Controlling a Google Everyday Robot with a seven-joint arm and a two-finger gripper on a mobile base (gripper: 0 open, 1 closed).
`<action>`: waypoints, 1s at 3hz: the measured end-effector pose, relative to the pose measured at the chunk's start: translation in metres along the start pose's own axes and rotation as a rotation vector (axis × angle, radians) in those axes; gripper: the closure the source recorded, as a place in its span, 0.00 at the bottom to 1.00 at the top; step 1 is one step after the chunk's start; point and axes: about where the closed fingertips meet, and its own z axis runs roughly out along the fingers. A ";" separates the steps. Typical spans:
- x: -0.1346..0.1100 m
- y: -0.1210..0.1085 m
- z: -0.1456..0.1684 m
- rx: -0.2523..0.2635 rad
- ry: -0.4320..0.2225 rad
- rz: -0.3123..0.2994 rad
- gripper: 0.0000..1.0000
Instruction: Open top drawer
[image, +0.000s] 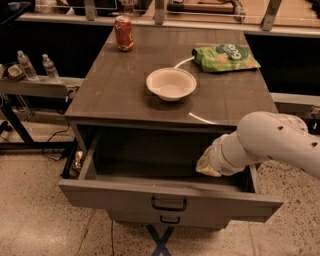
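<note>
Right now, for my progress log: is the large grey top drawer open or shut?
Open: the large grey top drawer juts out from under the tabletop, box exposed. The gripper sits inside, right side.

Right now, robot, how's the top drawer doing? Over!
Gripper low inside the drawer's right side. Top drawer pulled wide open. White bowl, soda can, chip bag sit on top, not blocking.

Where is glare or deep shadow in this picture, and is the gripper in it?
Camera view: thin curved glare lines on the tabletop near the bowl; the open top drawer is dark inside; the gripper sits in that shadow at its right side.
</note>
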 end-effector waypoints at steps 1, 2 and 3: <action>0.017 0.008 0.017 -0.013 0.017 0.006 1.00; 0.041 0.028 0.018 -0.037 0.030 0.026 1.00; 0.052 0.042 0.012 -0.052 0.031 0.036 1.00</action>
